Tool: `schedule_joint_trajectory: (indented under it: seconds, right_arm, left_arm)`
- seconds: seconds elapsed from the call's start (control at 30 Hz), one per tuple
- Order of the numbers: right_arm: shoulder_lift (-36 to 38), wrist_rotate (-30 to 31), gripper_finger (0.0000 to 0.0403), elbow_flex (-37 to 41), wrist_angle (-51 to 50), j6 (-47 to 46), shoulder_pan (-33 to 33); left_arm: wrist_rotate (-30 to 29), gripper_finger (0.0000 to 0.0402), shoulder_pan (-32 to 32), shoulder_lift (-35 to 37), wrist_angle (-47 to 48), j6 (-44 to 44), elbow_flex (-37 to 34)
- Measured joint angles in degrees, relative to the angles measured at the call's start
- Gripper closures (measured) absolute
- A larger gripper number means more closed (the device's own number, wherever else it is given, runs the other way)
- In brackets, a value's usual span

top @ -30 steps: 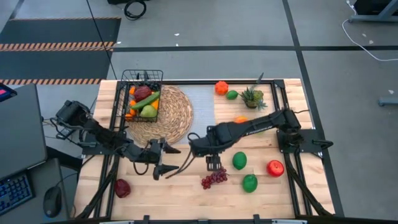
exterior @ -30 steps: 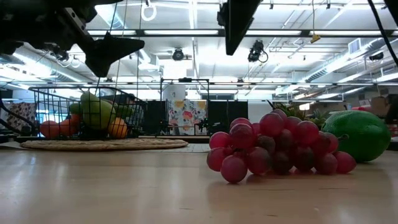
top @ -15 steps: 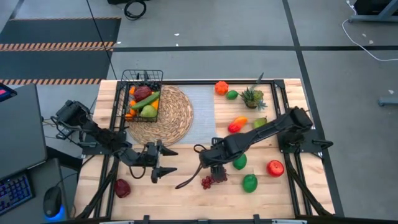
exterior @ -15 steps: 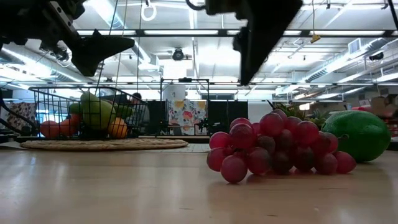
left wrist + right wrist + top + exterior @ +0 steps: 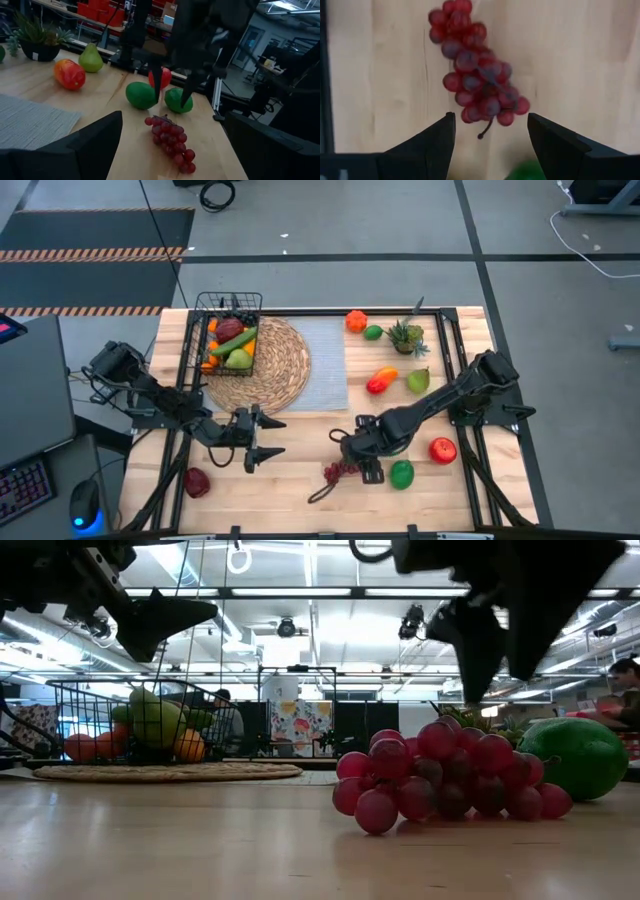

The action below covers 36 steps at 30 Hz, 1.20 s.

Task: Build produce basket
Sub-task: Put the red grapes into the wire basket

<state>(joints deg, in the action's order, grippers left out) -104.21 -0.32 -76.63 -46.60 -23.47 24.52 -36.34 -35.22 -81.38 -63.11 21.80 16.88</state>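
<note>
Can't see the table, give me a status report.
Right gripper open above the grapes. Left gripper open, idle. Green lime close beside.

We can read no text, label, brand, number or sign anywhere, neither on the table, nor on the fruit, nor in the room behind.

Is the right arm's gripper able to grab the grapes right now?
Probably yes. The right gripper hangs open just above the grapes, which lie alone on bare table; nothing sits between them. The green fruit beside them looks clear of the fingers.
</note>
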Motion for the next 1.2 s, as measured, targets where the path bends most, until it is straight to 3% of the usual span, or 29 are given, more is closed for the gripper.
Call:
schedule_joint_trajectory:
  seconds: [0.3,1.03,1.2]
  right_arm:
    - [-0.81,1.51,0.0151,2.54,-1.00,-6.68,1.32]
    - [-0.81,4.43,0.0151,11.12,18.33,-8.32,0.11]
    - [-0.81,9.69,0.0167,12.95,20.69,-5.23,0.10]
  left_arm:
    - [-0.11,0.0045,0.00,-0.02,1.95,1.51,0.04]
    - [-1.45,0.0045,0.00,-0.02,2.67,1.88,0.02]
    - [-1.60,0.0045,0.00,-0.02,3.10,1.88,0.02]
